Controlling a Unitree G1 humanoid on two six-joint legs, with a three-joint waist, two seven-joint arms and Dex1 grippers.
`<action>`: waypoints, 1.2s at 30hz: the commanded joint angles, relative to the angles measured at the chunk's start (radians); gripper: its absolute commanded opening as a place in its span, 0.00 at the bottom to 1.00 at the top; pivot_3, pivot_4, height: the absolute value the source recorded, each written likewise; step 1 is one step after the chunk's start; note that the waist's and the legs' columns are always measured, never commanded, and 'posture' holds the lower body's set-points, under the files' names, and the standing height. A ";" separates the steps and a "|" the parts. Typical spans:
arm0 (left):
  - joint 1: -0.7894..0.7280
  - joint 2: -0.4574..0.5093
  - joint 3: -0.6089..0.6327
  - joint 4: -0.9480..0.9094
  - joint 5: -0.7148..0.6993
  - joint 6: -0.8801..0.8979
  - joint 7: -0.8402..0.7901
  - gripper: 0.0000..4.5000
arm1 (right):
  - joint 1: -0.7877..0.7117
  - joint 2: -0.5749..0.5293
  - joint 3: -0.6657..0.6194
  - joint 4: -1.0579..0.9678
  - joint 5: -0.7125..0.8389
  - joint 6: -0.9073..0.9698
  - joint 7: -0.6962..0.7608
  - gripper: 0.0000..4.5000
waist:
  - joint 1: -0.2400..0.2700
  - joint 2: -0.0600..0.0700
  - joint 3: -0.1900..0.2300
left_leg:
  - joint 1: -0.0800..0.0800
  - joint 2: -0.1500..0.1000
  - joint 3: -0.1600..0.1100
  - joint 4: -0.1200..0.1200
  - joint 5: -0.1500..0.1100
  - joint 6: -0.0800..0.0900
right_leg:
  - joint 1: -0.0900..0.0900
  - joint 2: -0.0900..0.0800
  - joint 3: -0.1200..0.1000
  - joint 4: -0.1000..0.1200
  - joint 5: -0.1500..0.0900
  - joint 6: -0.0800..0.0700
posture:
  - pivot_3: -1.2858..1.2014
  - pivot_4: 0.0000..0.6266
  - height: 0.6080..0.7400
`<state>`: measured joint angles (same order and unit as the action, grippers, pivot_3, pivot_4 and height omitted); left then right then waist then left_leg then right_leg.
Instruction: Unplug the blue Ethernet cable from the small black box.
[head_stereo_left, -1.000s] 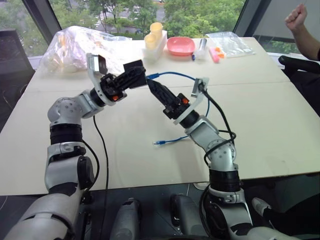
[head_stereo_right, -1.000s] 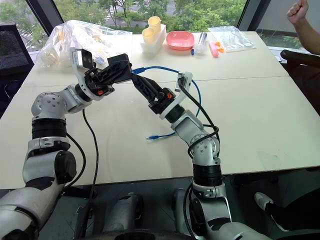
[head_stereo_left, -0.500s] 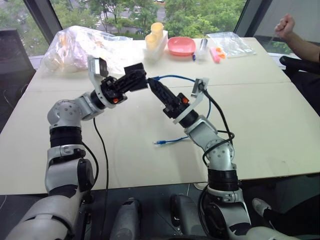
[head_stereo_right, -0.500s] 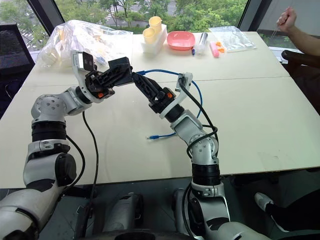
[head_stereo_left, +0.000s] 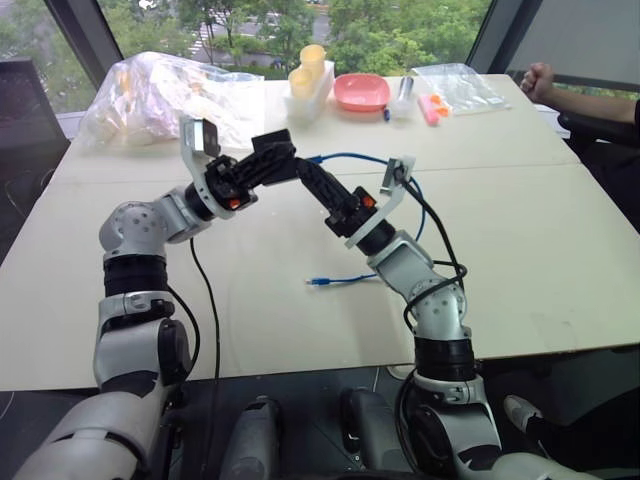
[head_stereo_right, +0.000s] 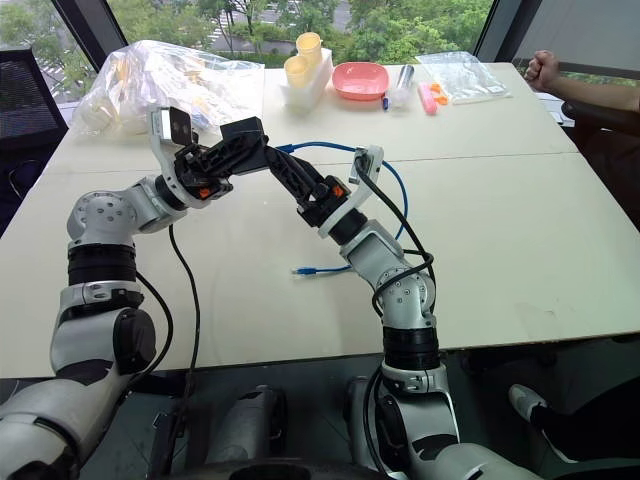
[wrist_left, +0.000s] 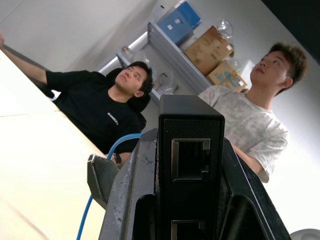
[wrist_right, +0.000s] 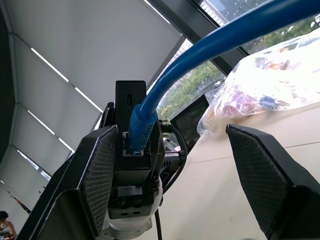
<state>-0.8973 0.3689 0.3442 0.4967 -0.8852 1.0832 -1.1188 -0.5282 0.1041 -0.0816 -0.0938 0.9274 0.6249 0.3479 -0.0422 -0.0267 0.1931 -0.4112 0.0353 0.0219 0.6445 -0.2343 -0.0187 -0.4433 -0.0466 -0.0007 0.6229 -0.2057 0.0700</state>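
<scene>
The small black box is held up over the table with my left gripper shut on it. In the left wrist view the box shows an empty port on its near face. The blue Ethernet cable is plugged into the box's other side. From there it arcs over my right arm down to a loose plug end on the table. My right gripper is open, its fingers on either side of the cable's plug without touching it.
At the back of the table lie a crumpled clear bag, yellow cups, a pink bowl and a zip bag. A person's hand rests at the far right corner. Two people show in the left wrist view.
Both arms have hardly moved. The person's hand at the far right has come down from raised to the table corner.
</scene>
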 joint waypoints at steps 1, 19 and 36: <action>-0.010 -0.001 0.008 -0.034 -0.033 0.001 -0.004 0.12 | -0.030 0.014 0.008 -0.016 0.006 -0.009 0.011 0.37 | 0.000 0.000 0.000 | 0.000 0.000 0.000 0.000 0.000 0.000 | 0.000 0.000 0.000 0.000 0.000 0.000 | 0.52 0.24 1.00; -0.048 0.153 0.048 0.096 0.030 -0.101 -0.024 0.12 | 0.002 -0.096 -0.163 -0.010 0.051 -0.016 -0.065 0.01 | -0.001 0.000 0.000 | 0.000 0.000 0.000 0.000 0.000 0.000 | 0.000 0.000 0.000 0.000 0.000 -0.001 | 0.52 0.24 1.00; 0.061 -0.081 -0.263 -0.037 0.478 -0.777 0.221 0.12 | -0.037 -0.280 -0.222 0.240 -0.159 0.079 -0.320 0.10 | 0.026 0.001 0.000 | -0.002 -0.001 0.003 -0.001 0.000 0.000 | 0.000 -0.002 0.002 -0.004 0.000 -0.001 | 0.52 0.24 1.00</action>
<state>-0.8284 0.2963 0.0901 0.5034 -0.4503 0.4100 -0.9366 -0.5576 -0.1521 -0.3152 0.1754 0.7958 0.6832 0.0534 -0.0163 -0.0261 0.1930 -0.4144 0.0343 0.0250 0.6438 -0.2343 -0.0186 -0.4446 -0.0487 0.0015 0.6185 -0.2057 0.0687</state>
